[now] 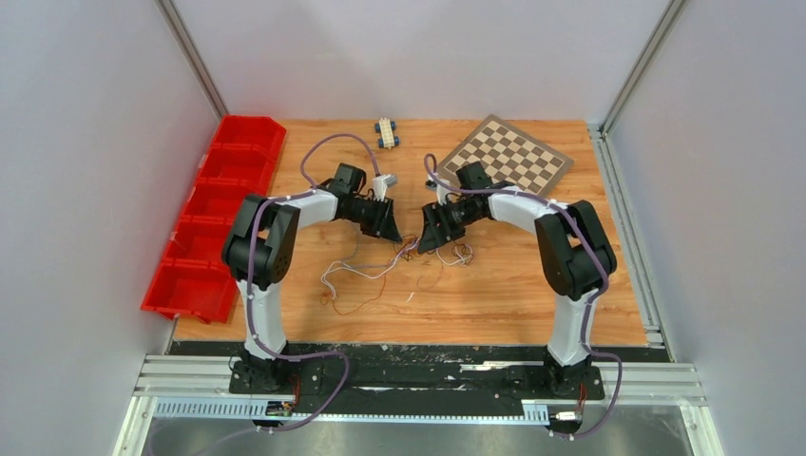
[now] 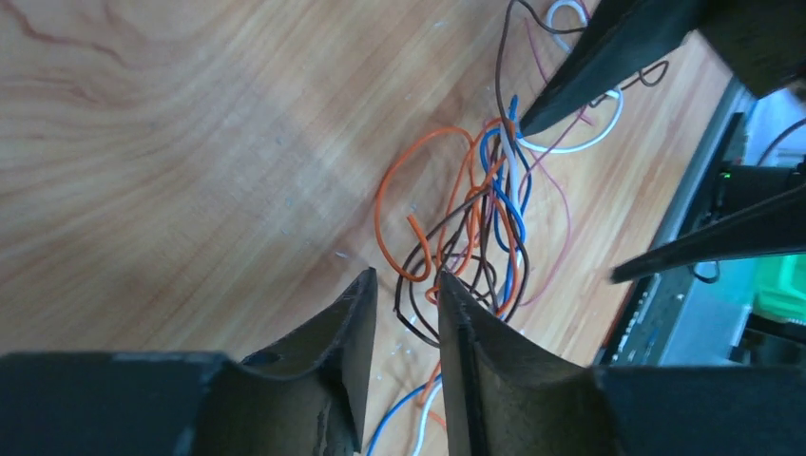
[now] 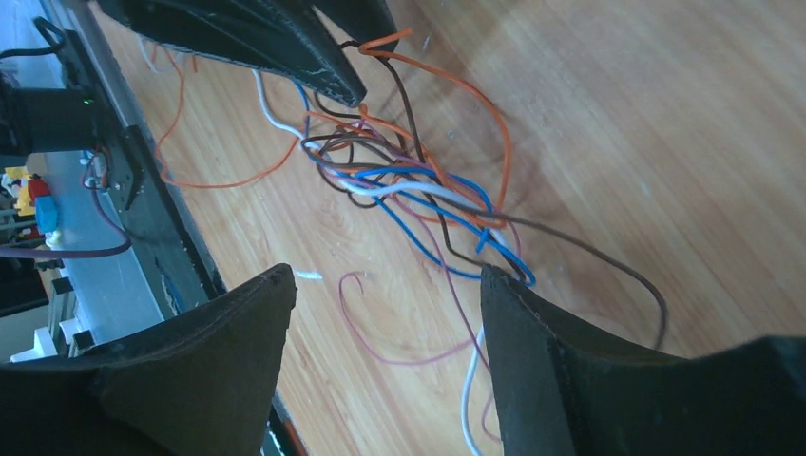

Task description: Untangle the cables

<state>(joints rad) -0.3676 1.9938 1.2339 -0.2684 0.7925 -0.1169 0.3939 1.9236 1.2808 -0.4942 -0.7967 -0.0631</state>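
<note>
The cables [image 1: 411,249] are thin orange, brown, blue, white and purple wires, tangled on the wooden table between my two grippers. Loose ends trail left [image 1: 347,280] and right [image 1: 463,254]. In the left wrist view the knot [image 2: 475,218] lies just ahead of my left gripper [image 2: 406,280]. Its jaws stand a narrow gap apart, with a brown loop at the tips and nothing pinched. In the right wrist view the knot [image 3: 409,180] lies ahead of my right gripper [image 3: 385,277], which is wide open and empty. My left gripper [image 1: 393,231] and right gripper [image 1: 425,242] face each other, tips close.
A row of red bins [image 1: 214,218] lines the table's left edge. A chessboard [image 1: 506,157] lies at the back right and a small toy block [image 1: 386,131] at the back middle. Grey walls enclose three sides. A metal rail [image 1: 418,380] runs along the near edge.
</note>
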